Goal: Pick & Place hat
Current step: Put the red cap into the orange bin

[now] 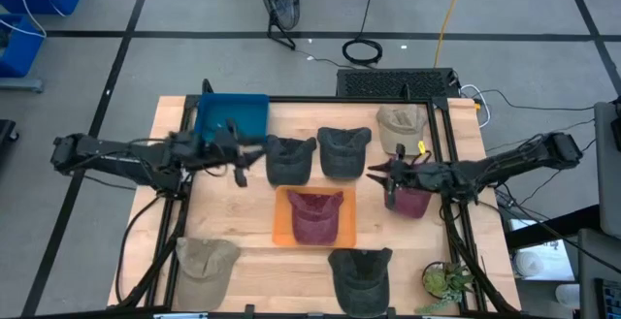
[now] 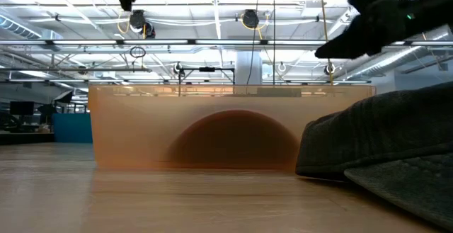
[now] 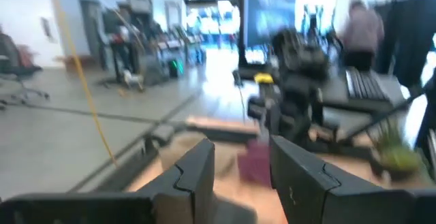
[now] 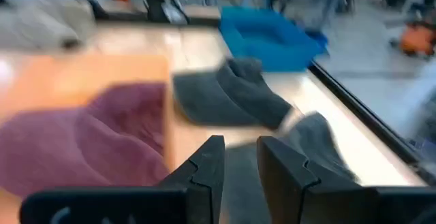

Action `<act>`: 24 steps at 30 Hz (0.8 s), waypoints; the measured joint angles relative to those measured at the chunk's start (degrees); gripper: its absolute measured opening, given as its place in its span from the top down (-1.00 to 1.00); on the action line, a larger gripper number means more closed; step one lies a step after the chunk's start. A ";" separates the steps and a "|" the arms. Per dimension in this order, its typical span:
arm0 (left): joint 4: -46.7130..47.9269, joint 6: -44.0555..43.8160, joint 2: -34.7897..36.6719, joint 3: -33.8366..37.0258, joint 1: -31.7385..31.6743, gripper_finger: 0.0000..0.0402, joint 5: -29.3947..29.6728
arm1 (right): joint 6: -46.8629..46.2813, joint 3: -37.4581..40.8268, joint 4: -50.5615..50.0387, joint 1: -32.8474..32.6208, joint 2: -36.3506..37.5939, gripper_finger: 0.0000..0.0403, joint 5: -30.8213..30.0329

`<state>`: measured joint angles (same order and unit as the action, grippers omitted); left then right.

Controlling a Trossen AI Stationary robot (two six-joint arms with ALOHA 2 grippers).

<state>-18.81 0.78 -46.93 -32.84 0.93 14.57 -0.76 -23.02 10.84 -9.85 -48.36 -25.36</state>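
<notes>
A dark grey hat (image 1: 360, 275) is sitting at the table's (image 1: 252, 261) front edge. The maroon hat (image 1: 316, 216) is lying in the orange tray (image 1: 283, 224) mid-table. Further back, the left gripper (image 1: 245, 154) and right gripper (image 1: 376, 174) are both hovering with fingers slightly spread, pinching nothing.

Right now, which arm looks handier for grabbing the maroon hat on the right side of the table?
The right one: its tool hovers beside that maroon hat, while the left tool is across the table by the blue bin.
</notes>
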 joint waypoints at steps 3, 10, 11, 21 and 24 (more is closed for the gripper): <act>-0.33 -1.56 3.93 -0.02 -0.58 0.29 -0.18 | -4.19 -9.46 -18.65 0.94 -0.03 0.63 -0.05; 6.39 -2.60 9.82 -0.02 0.96 0.29 -3.61 | -16.54 -23.34 -52.37 -0.38 -0.50 0.58 1.50; 6.47 -2.03 10.21 -0.02 1.14 0.29 -3.58 | -18.41 -24.06 -56.43 -0.37 -0.48 0.56 1.66; 6.44 1.67 10.27 -0.02 0.92 0.29 -3.54 | -30.35 -22.57 -77.47 -0.26 -2.06 0.25 10.62; 7.04 0.00 10.16 -0.02 1.04 0.29 -3.56 | -30.00 -21.28 -77.11 -0.28 -2.49 0.23 10.65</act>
<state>-11.77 0.77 -36.77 -32.86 1.97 11.00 -30.76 -44.30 -66.27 -10.13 -50.85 -14.71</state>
